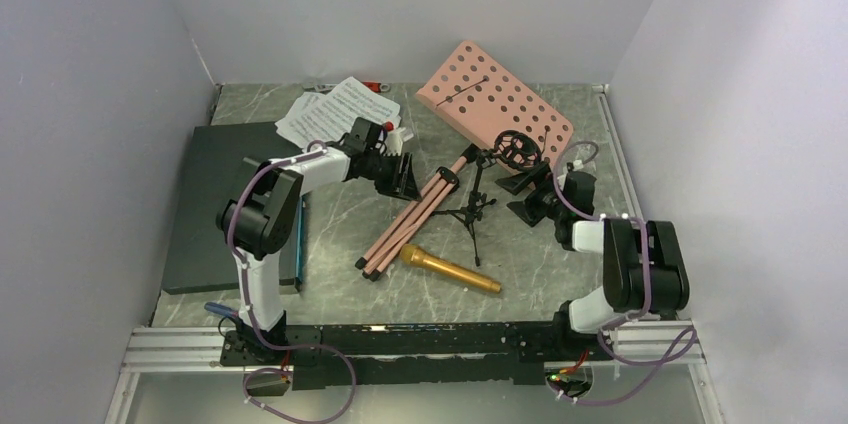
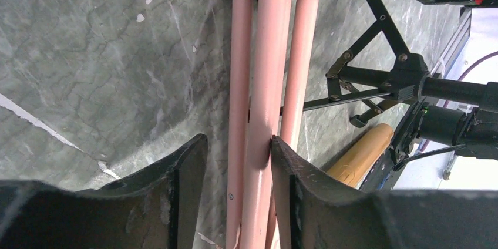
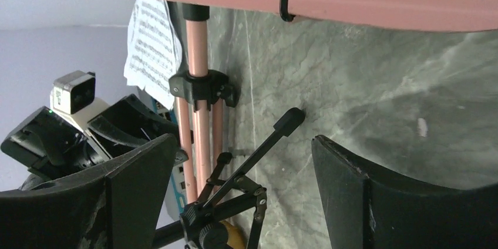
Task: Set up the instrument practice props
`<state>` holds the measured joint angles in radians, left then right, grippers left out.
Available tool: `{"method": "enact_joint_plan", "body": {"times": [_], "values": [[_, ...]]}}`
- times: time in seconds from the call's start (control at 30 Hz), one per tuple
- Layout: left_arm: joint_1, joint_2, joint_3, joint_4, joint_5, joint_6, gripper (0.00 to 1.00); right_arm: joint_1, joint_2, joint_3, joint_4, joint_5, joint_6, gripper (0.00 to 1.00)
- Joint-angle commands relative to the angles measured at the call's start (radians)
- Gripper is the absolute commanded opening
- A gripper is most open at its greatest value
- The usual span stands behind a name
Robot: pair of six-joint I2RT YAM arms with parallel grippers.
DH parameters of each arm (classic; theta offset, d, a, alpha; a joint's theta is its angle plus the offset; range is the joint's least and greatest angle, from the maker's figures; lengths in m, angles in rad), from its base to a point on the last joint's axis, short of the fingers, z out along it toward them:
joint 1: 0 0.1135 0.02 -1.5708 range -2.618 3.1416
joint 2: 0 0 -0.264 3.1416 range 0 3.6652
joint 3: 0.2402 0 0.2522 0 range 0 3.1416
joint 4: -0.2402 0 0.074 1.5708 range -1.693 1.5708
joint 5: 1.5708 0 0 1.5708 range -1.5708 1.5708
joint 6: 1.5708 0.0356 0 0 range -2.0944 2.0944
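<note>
Legs [image 2: 264, 55] of the pink perforated metal music stand [image 1: 490, 104] lay folded into one bundle of tubes, flat on the grey marbled table [image 1: 540, 274]. That was likely why the left gripper [image 2: 238, 143] sat low over them. Its jaws were narrowed to a slim gap with the bundle running through it. One finger [image 2: 293, 167] was against the middle tube and a sliver of table showed by the other, so no firm hold was evident. The right gripper [image 3: 244, 140] hung just beside the stand's tipped desk with jaws spread wide and empty, probably placed to steady or lift that end.

The stand itself was down rather than erected, its holed desk leaning at the far side. Just beside its legs sat the small black tripod mic stand [image 1: 475, 204]. The gold handheld microphone [image 1: 450, 269] lay near the legs' feet. White sheet-music pages [image 1: 335, 109] lay to the left of the desk, and a dark flat rectangular case [image 1: 215, 204] lay well apart from the stand.
</note>
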<state>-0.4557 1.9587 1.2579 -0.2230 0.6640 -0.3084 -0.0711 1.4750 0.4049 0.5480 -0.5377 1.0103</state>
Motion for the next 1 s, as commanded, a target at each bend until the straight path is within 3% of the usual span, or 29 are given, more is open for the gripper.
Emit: {"method": "enact_joint_plan", "body": {"times": [0.0, 0.57, 0.77, 0.97], "values": [[-0.012, 0.006, 0.013, 0.022, 0.011, 0.005, 0.46, 0.051, 0.075, 0.042, 0.142, -0.019, 0.041, 0.88], [-0.033, 0.007, 0.01, -0.011, 0.014, 0.017, 0.04, 0.067, 0.343, 0.199, 0.26, -0.009, 0.064, 0.74], [-0.035, 0.005, 0.02, -0.017, 0.019, 0.015, 0.02, 0.112, 0.35, 0.269, 0.213, 0.006, 0.025, 0.72], [-0.036, 0.011, 0.025, 0.005, 0.043, -0.011, 0.02, 0.175, 0.35, 0.335, 0.145, 0.033, -0.041, 0.78]]}}
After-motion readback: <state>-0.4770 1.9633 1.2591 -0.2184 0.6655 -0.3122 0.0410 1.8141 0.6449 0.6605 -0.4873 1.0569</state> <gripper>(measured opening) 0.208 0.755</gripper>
